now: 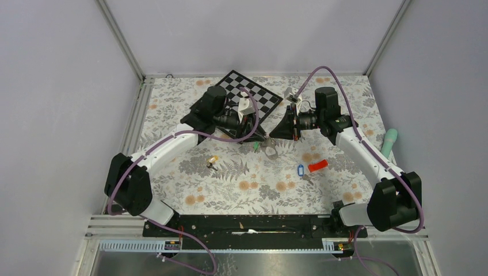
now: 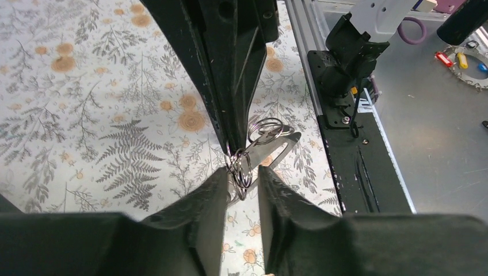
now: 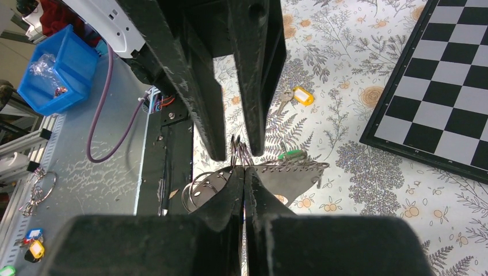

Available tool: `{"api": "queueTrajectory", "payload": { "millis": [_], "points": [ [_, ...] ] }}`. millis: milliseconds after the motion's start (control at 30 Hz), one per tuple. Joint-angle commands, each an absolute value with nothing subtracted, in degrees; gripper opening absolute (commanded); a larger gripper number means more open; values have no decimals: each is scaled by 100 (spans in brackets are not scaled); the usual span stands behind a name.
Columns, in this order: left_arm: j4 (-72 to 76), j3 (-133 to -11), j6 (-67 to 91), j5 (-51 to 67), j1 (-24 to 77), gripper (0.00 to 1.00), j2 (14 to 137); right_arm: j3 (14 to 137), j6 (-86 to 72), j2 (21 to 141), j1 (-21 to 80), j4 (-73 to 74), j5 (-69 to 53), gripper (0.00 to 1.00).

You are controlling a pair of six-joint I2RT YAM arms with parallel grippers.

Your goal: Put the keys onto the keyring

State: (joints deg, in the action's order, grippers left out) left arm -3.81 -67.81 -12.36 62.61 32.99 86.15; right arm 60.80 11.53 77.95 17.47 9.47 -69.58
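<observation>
The grey keyring [image 1: 269, 151] hangs well above the floral mat at mid-table. My right gripper [image 1: 271, 137] is shut on its flat perforated plate [image 3: 288, 178], with small wire rings [image 3: 239, 150] sticking up at its tips. My left gripper [image 1: 262, 137] faces it, and its fingers [image 2: 221, 184] stand apart on either side of those wire rings [image 2: 241, 169], open. The green-tagged key [image 3: 292, 154] hangs from the keyring beside the plate and also shows in the top view [image 1: 255, 146]. The yellow-tagged key [image 1: 213, 160] lies to the left and the blue-tagged key [image 1: 299, 170] to the right.
A black-and-white checkerboard [image 1: 253, 92] lies at the back under the left arm. A red tag [image 1: 317, 166] lies beside the blue key. A teal object [image 1: 390, 142] rests at the right edge. The black base rail [image 2: 351, 167] runs along the near edge.
</observation>
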Motion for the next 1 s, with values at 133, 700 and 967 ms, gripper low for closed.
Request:
{"api": "queueTrajectory", "payload": {
  "millis": [133,700,967],
  "points": [
    [-496,-7039,-1441,5892,3350,16,8566,6066,1211,7776,1749,778,-6925,0],
    [-539,-7156,-1404,5792,3355,26,8567,5978,1397,7779,1749,866,-6794,0],
    [-370,-7111,-1214,5881,3381,24,8604,5933,1397,7766,1752,827,-6786,0]
  ]
}}
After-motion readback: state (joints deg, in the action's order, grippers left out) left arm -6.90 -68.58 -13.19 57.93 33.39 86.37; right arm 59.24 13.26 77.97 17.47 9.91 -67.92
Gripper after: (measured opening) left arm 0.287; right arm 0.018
